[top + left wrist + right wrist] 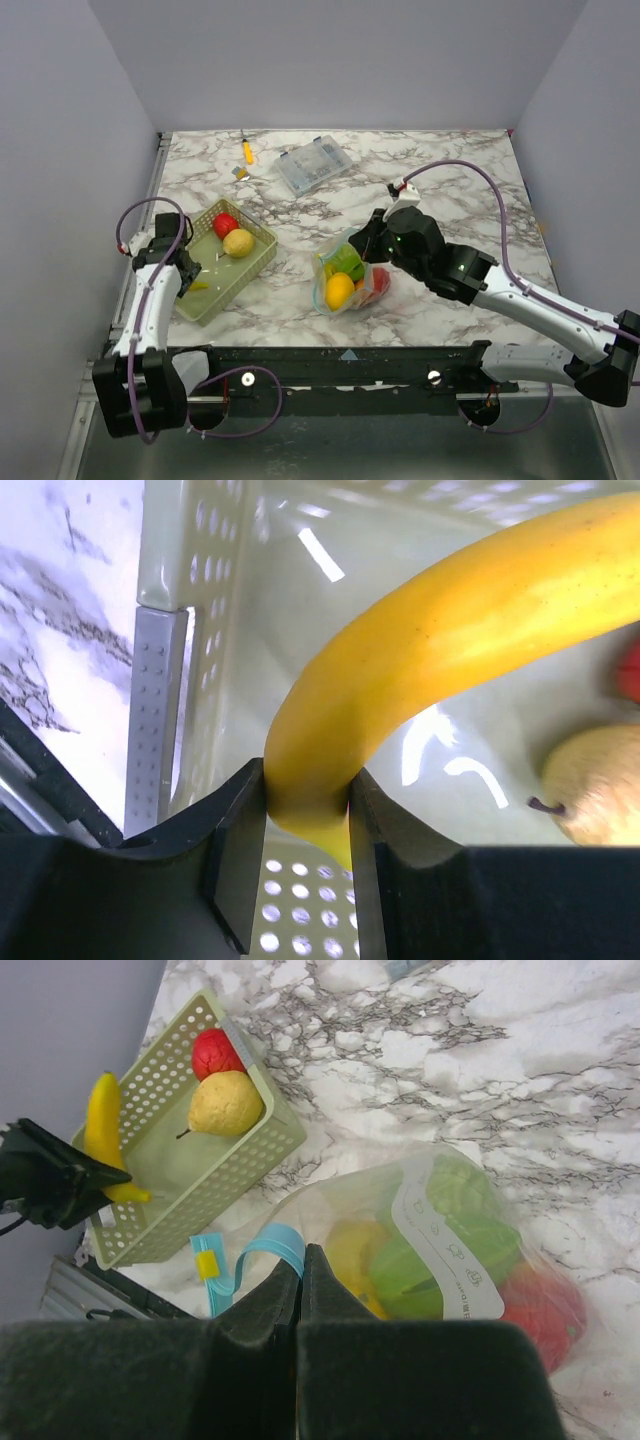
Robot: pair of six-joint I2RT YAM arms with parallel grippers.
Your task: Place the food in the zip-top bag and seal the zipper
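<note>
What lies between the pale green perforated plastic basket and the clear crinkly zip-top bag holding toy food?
Only a bare strip of white marble-patterned tabletop; the basket and bag sit apart, shown in the top external view.

Yellow banana [450, 630] between black left tool [307, 792] fingers; pale green perforated basket [250, 1155]; white desk [330, 215], grey marble veining; light blue zipper [268, 1244].

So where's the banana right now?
The banana is at the table's left side, pinched at its tip by the left gripper over the green basket; in the left wrist view the pear and a red fruit lie to its right.
</note>
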